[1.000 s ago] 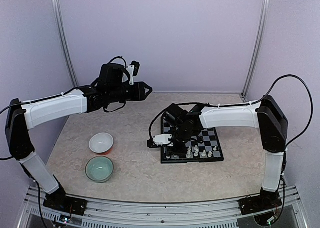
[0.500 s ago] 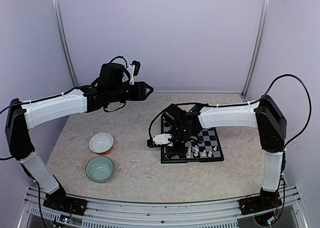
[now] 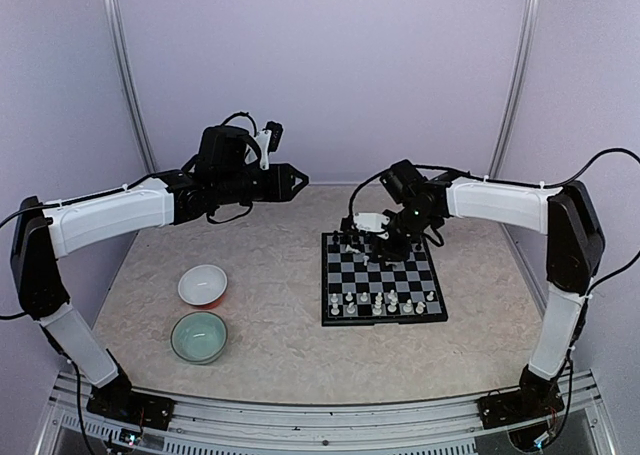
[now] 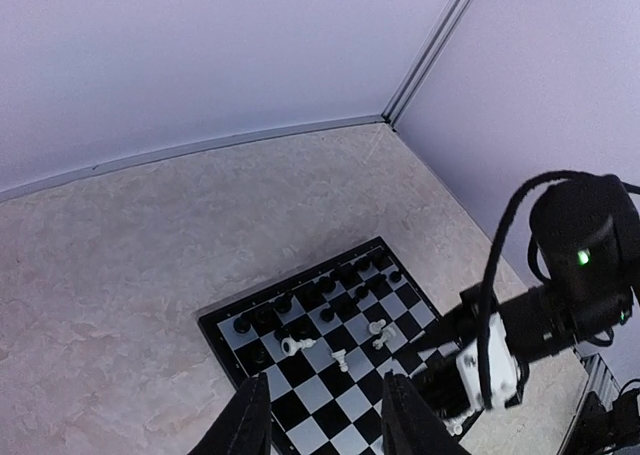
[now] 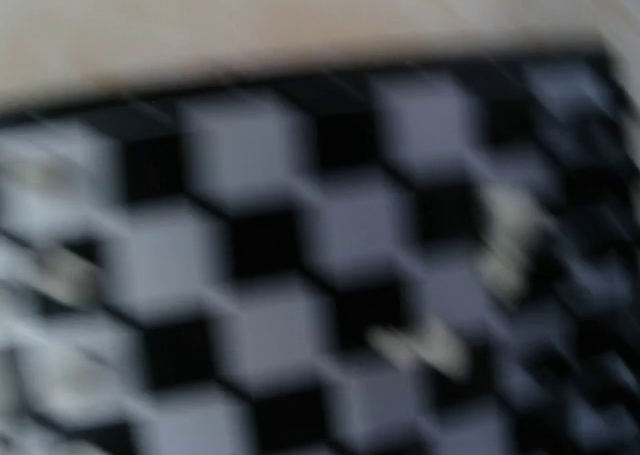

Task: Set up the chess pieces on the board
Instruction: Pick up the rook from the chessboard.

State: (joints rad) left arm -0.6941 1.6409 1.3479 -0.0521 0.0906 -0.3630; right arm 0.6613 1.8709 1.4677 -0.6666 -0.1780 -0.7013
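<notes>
Swung away from the near-left edge, the right gripper (image 3: 356, 239) now hangs over the middle of the board's far side, while the left gripper (image 3: 292, 180) has not shifted and hovers well apart over the bare surface (image 3: 270, 275). Its fingers (image 4: 248, 423) stand apart with nothing between them. The right gripper's jaws are parted, though its own view is a blur of squares.

The chess pieces (image 3: 378, 302) are all on the board: white ones lined along the near rows, black ones at the far edge. A few stray white pieces (image 4: 342, 358) sit mid-board, and one (image 4: 290, 345) seems toppled, lying roughly along its row. These strays lie just nearward of the right gripper, which is far the closer arm, so the next pick is probably its job.
</notes>
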